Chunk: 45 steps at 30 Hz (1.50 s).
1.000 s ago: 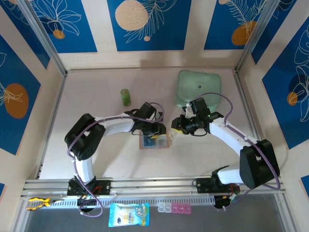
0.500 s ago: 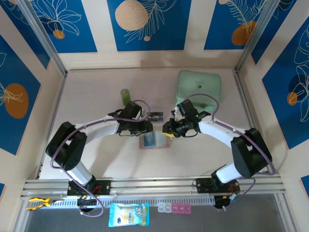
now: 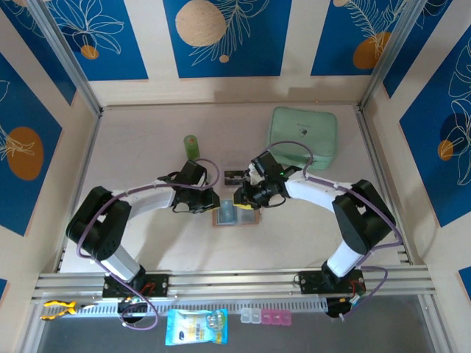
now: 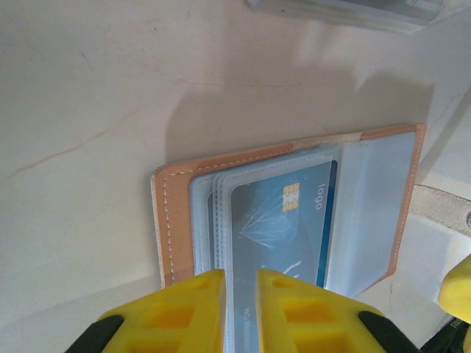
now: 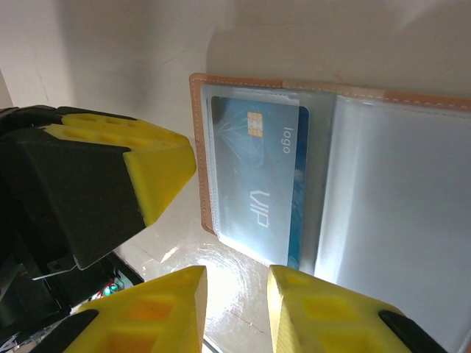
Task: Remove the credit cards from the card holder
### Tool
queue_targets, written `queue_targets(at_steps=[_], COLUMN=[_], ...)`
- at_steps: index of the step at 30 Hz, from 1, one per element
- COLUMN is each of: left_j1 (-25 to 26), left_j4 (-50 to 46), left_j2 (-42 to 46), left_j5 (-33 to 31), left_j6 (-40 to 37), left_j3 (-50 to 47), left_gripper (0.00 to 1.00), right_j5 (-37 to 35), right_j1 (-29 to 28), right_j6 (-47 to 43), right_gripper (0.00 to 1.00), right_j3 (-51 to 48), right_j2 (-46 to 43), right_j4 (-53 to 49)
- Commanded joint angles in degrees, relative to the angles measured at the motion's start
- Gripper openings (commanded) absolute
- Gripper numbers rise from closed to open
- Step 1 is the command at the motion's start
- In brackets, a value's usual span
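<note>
The tan card holder (image 3: 235,215) lies open on the table (image 3: 147,243), with a blue credit card (image 4: 283,220) in a clear sleeve. The left pincer (image 4: 239,305) sits at the holder's edge, jaws nearly together; whether they pinch the sleeve cannot be told. The right pincer (image 5: 235,301) hangs over the holder, slightly parted and empty. A dark card (image 3: 234,176) lies just beyond the holder. Extraction looks part-done. The next move probably calls for steadying the holder and sliding the blue card free.
</note>
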State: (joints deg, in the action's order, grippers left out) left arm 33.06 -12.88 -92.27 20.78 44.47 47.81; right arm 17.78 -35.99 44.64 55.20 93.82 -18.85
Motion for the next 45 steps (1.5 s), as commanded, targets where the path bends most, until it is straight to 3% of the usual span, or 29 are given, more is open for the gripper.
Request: queue_targets(at_steps=[1, 45], left_j1=[-0.47, -0.57], left_j4=[0.65, -0.37], left_j2=[0.09, -2.93], left_j5=[1.48, 0.67], left_j6=[-0.66, -1.31], left_j3=[-1.18, -2.29], left_gripper=[0.17, 0.12], right_j5=[-0.03, 1.98], right_j1=[-0.77, -2.04], right_j6=[0.71, -0.6], right_gripper=[0.29, 0.24], right_j3=[1.66, 4.3], right_j2=[1.3, 9.35], right_j4=[-0.46, 0.99])
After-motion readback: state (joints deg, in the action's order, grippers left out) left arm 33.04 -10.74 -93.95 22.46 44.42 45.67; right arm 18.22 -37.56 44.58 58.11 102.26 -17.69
